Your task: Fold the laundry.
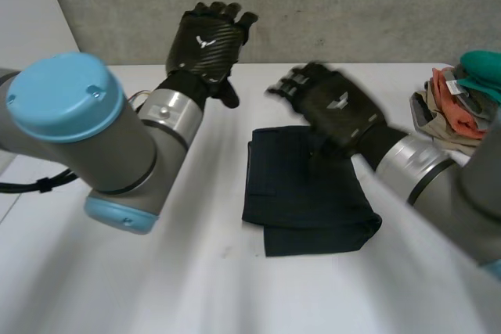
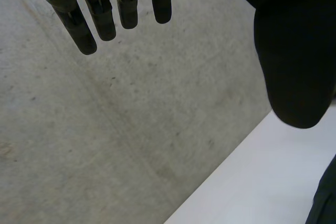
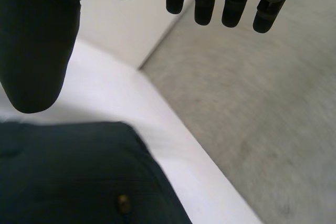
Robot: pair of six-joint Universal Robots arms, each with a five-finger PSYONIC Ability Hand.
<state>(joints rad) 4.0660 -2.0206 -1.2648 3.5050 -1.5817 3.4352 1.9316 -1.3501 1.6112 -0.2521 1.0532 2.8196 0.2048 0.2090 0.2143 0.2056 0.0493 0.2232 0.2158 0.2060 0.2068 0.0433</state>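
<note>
fingers of the right robot hand are straight and spread, thumb set apart, with nothing between them. this hand hovers over the far edge of the dark garment, and i cannot tell whether its heel brushes the cloth. the left robot hand is up in the air well off to the side, its fingers also straight and spread, holding and touching nothing.

the dark garment lies on the white surface between the arms, nearer the right one. it is a compact folded rectangle with a layer turned over along its near edge, and a small button shows on its top layer. this piece looks folded or close to it, perhaps needing one last tidy.

beyond the right arm, at the surface's far corner, a heap of crumpled clothes in orange, teal and beige sits unfolded, so by my reading most of the laundry is left.
</note>
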